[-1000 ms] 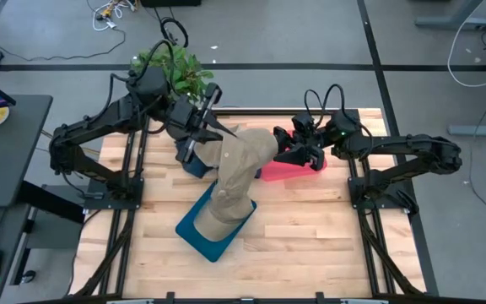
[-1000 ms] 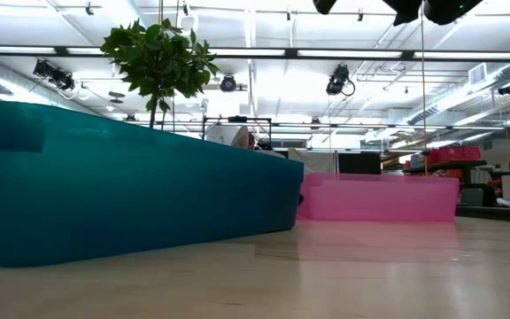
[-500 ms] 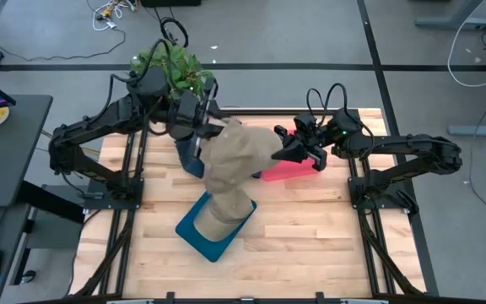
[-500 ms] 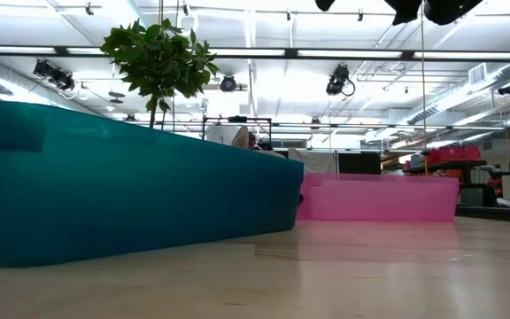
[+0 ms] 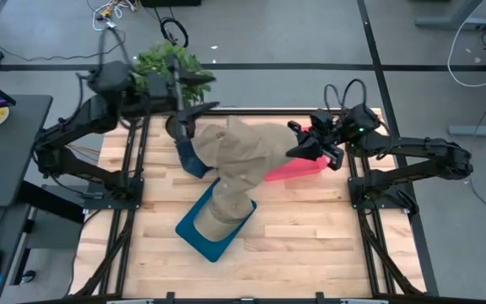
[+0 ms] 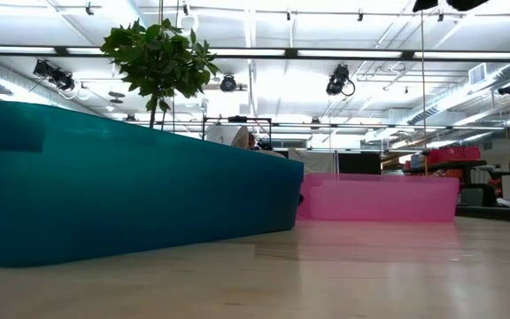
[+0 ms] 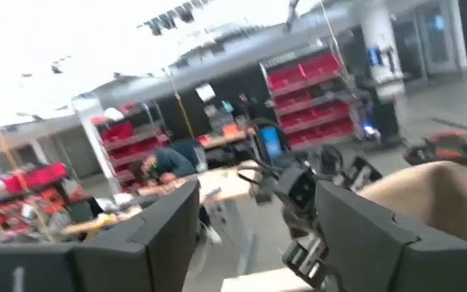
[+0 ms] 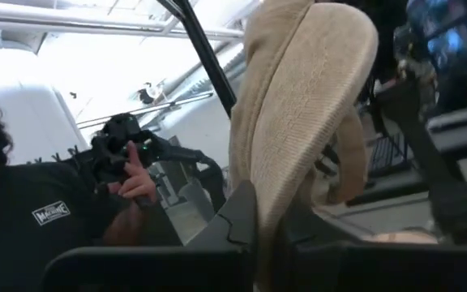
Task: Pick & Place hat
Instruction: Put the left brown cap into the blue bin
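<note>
Midway: gripping hat [image 5: 241,160] in closed right claw [image 5: 300,145] above pink bin [image 5: 298,167]; left claw [image 5: 191,114] open, clear; placing remaining.

Tan ribbed cloth hat [image 5: 241,160], glossy teal bin [image 6: 131,182], pale wood table [image 5: 310,228]

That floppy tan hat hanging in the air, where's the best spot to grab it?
Probably the raised upper edge of the hat, approached from the pink bin side. That edge is thin folded cloth that narrow fingers can pinch, and the right gripper is already shut on it; the lower end hangs in the air.
</note>
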Controlling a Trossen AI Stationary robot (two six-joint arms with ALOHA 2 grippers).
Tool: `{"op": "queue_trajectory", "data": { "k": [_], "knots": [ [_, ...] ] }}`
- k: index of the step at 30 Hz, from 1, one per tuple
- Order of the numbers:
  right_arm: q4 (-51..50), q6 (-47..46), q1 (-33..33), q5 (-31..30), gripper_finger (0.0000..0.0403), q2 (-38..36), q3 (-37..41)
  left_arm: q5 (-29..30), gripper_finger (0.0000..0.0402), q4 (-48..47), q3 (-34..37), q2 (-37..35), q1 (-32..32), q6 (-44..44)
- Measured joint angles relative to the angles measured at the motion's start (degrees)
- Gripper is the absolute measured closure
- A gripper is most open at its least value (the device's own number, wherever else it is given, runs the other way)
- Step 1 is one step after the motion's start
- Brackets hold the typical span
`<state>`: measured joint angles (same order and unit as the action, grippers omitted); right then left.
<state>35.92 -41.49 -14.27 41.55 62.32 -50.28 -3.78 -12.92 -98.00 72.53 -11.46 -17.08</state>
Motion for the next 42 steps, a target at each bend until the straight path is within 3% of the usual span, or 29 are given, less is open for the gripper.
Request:
{"op": "queue_trajectory", "data": {
  "k": [5,13,18,22,33,42],
  "knots": [
    [1.7,2.0,-1.6,-3.4,0.0397,-4.0,0.0,0.8,0.0142,3.3,0.0,-2.3,0.0,1.4],
    [12.1,7.5,-2.3,-18.7,0.0397,-6.1,0.0,1.0,0.0142,12.1,0.0,-2.6,0.0,1.4],
    [16.1,9.4,-2.3,-25.0,0.0397,-5.8,0.0,5.6,0.0142,19.5,0.0,0.2,0.0,0.9],
    [19.5,9.4,-2.3,-25.7,0.0397,-5.8,0.0,8.6,0.0142,24.7,0.0,3.0,0.0,0.5],
    [28.2,7.6,-2.2,-28.7,0.0397,-5.8,0.0,8.6,0.0142,32.1,0.0,10.4,0.0,-0.1],
    [27.7,7.2,-2.2,-28.7,0.0397,-5.3,0.1,3.7,0.0142,35.6,0.0,12.5,0.0,-0.2]
  ]
}}
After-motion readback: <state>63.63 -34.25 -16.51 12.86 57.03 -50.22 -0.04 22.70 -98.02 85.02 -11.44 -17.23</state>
